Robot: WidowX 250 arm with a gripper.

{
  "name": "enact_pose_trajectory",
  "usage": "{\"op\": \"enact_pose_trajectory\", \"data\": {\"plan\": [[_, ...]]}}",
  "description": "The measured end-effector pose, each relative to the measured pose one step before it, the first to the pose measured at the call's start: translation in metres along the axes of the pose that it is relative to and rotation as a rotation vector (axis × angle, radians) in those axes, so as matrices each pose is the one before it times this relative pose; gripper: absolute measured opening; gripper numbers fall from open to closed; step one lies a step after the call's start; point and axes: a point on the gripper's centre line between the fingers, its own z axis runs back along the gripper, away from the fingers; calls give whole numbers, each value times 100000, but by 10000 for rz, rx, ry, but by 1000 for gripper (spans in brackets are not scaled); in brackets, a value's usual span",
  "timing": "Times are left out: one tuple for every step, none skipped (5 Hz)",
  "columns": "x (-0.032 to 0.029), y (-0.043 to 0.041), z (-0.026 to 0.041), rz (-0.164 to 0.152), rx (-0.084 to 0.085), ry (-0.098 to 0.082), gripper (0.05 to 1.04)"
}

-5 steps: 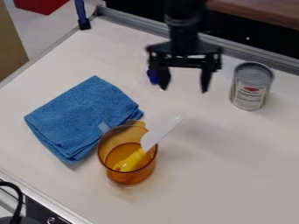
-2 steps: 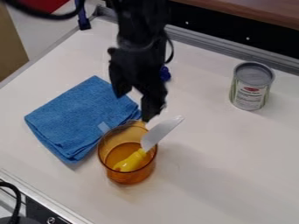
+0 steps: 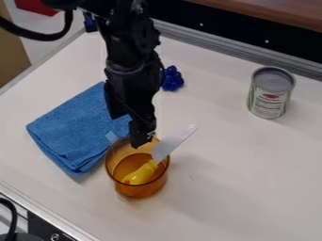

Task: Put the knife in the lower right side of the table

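One folded blue cloth (image 3: 75, 129) lies right beside the orange cup (image 3: 140, 190), and if the black gripper (image 3: 127, 132) comes down much to the left of where it hangs, I'd expect it to snag a fold and tug it against the cup. The claw looks parted to me, with nothing between its fingers, and its lower tip is right at the cup's back rim; pressing down there could tip the cup. The knife (image 3: 175, 142) stands slanted in it, yellow handle down inside, pale blade poking out past the rim to the upper right. That blade looks thin and smooth, so a pinch off its middle might let it twist or slip, and a low lift could catch the handle on the rim and drag the cup along. As for edges, a metal rail (image 3: 45, 212) cuts across the lower left, near enough to the cup that I'd not shove it that way. Behind sit a blue bunch (image 3: 172, 80) and, farther right, a can (image 3: 271, 93) close to the back rail (image 3: 239, 51). White tabletop (image 3: 252, 188) stretches off to the lower right, so I'd lift high and carry the knife that way.
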Motion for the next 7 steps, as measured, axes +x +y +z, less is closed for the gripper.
{"op": "enact_pose_trajectory", "data": {"plan": [[-450, -402, -1090, -271, -255, 351, 998], [-714, -975, -633, -376, -336, 94, 998], [305, -564, -145, -21, 31, -90, 948], [140, -183, -563, 19, 125, -85, 804], [226, 49, -71, 88, 45, -200, 815], [-141, 103, -289, 19, -28, 26, 827], [-131, 111, -523, 112, -65, 25, 797]]}}
